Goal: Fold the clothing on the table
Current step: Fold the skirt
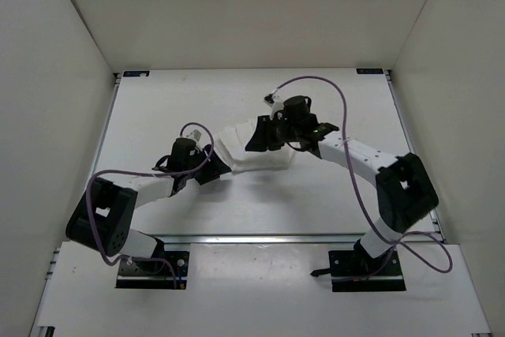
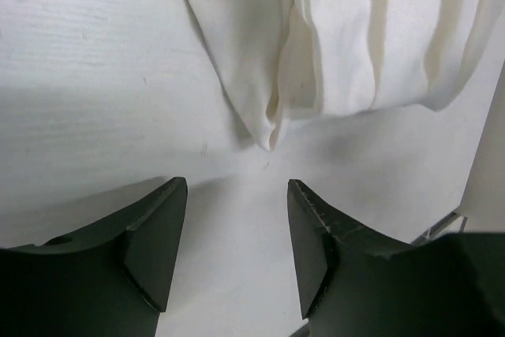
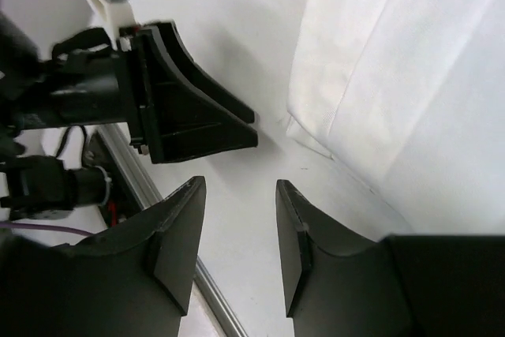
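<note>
**Both grippers open, white cloth near them**

I look in from the near edge, where my 2 arms are bolted down. They reach in over the table [image 1: 316, 211]. The left gripper [image 2: 237, 195] comes first. Its jaws are apart and hold nothing. Just past them lies the clothing [image 1: 254, 159], a white bunch with long pleats, near the middle of the table. The right gripper [image 3: 241, 195] is above its middle. Its jaws are apart too, with nothing between them.

The clothing [image 2: 355, 37] (wrist views) runs off frame.
</note>
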`<state>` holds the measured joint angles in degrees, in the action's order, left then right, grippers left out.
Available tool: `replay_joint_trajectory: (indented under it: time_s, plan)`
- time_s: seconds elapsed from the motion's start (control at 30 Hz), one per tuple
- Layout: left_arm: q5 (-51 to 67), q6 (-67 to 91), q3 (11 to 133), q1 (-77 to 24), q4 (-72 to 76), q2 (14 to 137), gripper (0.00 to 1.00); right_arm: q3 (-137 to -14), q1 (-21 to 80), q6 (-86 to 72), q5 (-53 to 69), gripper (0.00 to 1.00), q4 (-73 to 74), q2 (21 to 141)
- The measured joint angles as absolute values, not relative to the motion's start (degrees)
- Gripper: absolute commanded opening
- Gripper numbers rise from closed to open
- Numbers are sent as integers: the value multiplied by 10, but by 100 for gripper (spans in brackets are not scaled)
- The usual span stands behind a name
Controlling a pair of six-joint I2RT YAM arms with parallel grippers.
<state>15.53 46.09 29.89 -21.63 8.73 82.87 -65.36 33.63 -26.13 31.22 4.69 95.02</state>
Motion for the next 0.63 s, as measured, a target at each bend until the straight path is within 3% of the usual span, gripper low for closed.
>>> replay_joint_trajectory:
  time_s: [0.03, 0.13, 0.37, 0.63]
  plan:
    - [160, 459, 293, -212, 81, 814, 63, -638, 326, -267, 314, 39, 42, 926]
    - [187, 441, 286, -193, 56, 762, 98, -589, 288, -278, 315, 40, 31, 854]
    - [215, 377, 368, -161, -70, 699, 98, -517, 219, -283, 307, 40, 45, 776]
    - [220, 343, 386, -168, -149, 627, 98, -510, 230, -262, 240, 41, 122, 751]
